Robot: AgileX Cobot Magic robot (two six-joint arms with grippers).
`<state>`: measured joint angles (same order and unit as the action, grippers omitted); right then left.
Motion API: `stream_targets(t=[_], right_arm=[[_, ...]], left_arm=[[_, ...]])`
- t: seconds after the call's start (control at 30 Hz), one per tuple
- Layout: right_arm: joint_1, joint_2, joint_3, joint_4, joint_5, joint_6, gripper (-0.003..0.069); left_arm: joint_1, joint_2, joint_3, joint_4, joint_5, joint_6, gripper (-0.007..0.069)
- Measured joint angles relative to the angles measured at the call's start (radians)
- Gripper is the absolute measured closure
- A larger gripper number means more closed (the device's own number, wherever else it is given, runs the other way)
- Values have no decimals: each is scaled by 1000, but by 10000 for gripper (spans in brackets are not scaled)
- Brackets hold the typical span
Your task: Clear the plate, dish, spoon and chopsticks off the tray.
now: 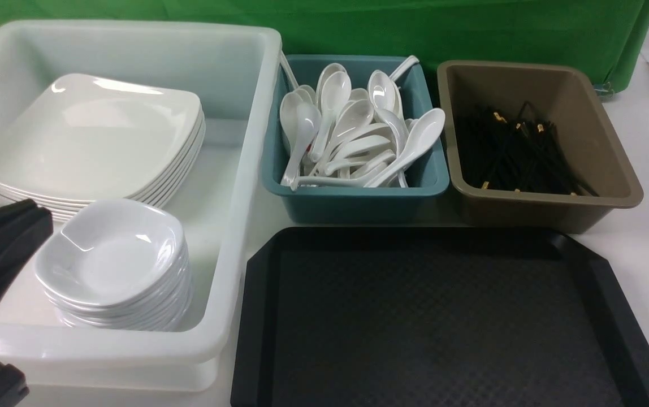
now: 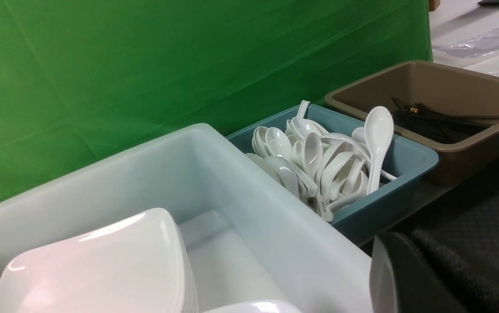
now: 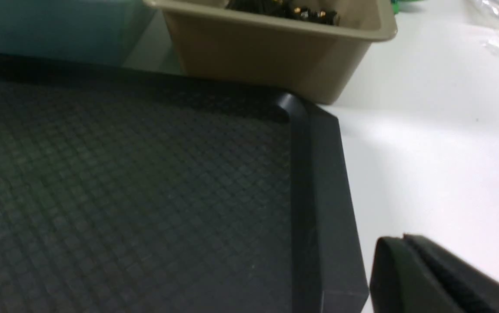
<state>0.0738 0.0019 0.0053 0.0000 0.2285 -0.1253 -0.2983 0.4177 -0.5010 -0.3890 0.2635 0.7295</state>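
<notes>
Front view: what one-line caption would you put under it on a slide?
Bare black tray in front; left of it a white tub of stacked plates and dishes, behind it a teal bin of spoons, a brown bin of chopsticks.

no readable text, labels, brands or numbers on any item

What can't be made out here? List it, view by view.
- Front view: the tray is cut off by the frame's lower edge, so its near rim goes unseen. The right arm is out of frame.
- Front view: the chopsticks in the brown bin are too dark and tangled to count.
- Left wrist view: the stacked plates are cut off by the frame edge.
- Right wrist view: the right gripper shows only partly at the frame's edge.
</notes>
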Motion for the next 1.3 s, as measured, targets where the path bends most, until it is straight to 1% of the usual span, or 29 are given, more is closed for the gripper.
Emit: stream_targets(t=[0.27, 0.83, 0.9, 0.97, 1.0, 1.03, 1.17, 1.3], right_arm=[[0, 0, 0, 0, 3, 0, 634], [0, 0, 0, 0, 3, 0, 583], [0, 0, 0, 0, 3, 0, 578], [0, 0, 0, 0, 3, 0, 572], [0, 0, 0, 0, 3, 0, 571], [0, 0, 0, 0, 3, 0, 569], [0, 0, 0, 0, 3, 0, 569], [0, 0, 0, 0, 3, 0, 569]], left_arm=[[0, 0, 1, 1, 5, 0, 612], [0, 0, 2, 6, -15, -3, 612], [15, -6, 28, 39, -78, -81, 612], [75, -47, 103, 131, -178, -268, 612], [102, -65, 138, 154, -204, -314, 612], [130, -99, 176, 182, -220, -386, 612], [234, -233, 341, 268, -233, -538, 612], [300, -352, 473, 280, -193, -589, 612]])
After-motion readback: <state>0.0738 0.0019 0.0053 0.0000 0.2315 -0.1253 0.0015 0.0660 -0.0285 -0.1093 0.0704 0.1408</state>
